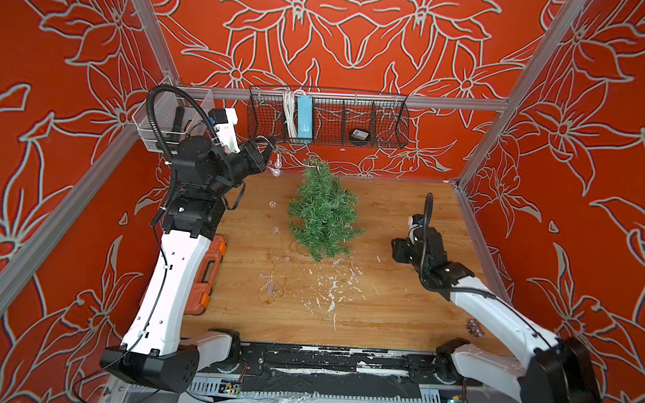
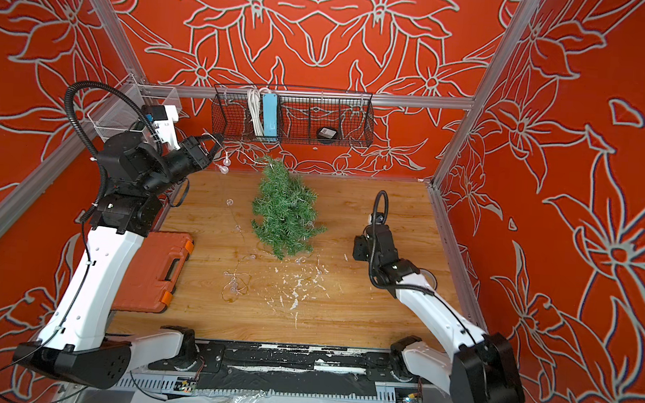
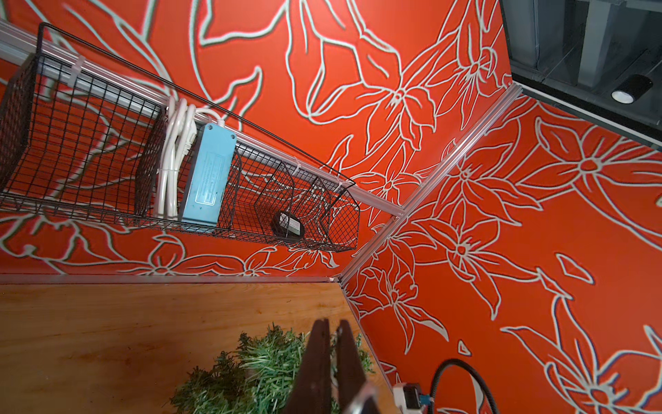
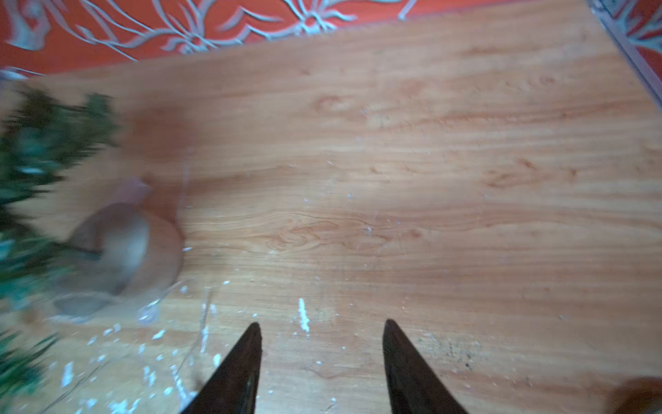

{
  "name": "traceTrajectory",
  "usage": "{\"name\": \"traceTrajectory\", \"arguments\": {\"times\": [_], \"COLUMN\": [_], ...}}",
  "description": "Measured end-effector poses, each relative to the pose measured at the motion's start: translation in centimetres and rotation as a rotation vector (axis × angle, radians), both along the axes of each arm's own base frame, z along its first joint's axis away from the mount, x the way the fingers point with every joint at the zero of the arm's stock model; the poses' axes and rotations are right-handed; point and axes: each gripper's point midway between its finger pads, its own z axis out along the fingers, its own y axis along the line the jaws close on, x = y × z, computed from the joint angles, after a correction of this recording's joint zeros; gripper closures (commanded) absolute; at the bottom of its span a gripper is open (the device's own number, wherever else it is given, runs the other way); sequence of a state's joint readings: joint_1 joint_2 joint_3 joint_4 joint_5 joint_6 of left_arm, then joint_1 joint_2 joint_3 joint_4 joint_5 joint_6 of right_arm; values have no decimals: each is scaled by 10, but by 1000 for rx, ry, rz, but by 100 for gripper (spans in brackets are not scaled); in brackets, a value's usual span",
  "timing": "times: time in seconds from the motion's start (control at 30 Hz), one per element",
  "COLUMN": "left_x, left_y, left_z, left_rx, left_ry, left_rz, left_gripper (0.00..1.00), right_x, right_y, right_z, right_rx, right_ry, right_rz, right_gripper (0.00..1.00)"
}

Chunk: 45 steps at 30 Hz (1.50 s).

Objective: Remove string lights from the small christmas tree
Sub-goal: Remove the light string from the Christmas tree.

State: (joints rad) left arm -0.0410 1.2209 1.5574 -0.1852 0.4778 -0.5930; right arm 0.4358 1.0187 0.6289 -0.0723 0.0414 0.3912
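String lights (image 1: 276, 172), clear-bulbed pale wire, stretch from clamped left fingers (image 3: 318, 365) to the bristly green small christmas tree (image 1: 322, 214) toward the back edge of the desk (image 1: 383, 308); right fingers (image 4: 236, 369) apart, so a snag could drag it.

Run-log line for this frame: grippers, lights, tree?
left gripper: shut on string lights, raised | right gripper: open, empty, above table | small christmas tree: wire at top, bulbs in branches | status: lights not off

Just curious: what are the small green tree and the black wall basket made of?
The small green cone-shaped tree looks like plastic tinsel: thin, bristly, slightly shiny needles. The black mesh wall basket looks like coated metal wire: thin rigid grid, matte.
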Motion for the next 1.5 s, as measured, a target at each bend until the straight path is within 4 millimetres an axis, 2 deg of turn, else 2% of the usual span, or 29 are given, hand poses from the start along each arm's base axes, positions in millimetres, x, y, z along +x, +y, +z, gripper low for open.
{"name": "traceTrajectory", "arguments": {"times": [0.1, 0.2, 0.33, 0.5, 0.73, 1.03, 1.23, 1.37, 1.5], "left_x": [0, 0, 0, 0, 1, 1, 1, 1, 1], "left_y": [0, 0, 0, 0, 0, 0, 0, 0, 0], "left_z": [0, 0, 0, -1, -2, -1, -1, -1, -2], "left_rx": [0, -2, -3, -3, -5, -6, -6, -6, -6], "left_ry": [0, 0, 1, 2, 3, 3, 3, 3, 4], "left_rz": [0, 0, 0, 0, 0, 0, 0, 0, 0], "left_gripper": [100, 100, 100, 100, 100, 100, 100, 100, 100], "right_x": [-15, -31, -45, -52, -49, -25, -18, -15, -15], "right_y": [34, 78, 117, 139, 155, 168, 173, 176, 178], "right_z": [34, 45, 23, 5, 9, 4, 13, 11, 5], "right_rx": [70, 113, 119, 108, 108, 93, 98, 106, 113], "right_ry": [-124, -161, -99, -68, -128, -152, -182, -183, -167], "right_rz": [191, 398, 563, 635, 666, 638, 635, 636, 643], "right_gripper": [46, 46, 46, 46, 45, 48, 56, 64, 82]}}
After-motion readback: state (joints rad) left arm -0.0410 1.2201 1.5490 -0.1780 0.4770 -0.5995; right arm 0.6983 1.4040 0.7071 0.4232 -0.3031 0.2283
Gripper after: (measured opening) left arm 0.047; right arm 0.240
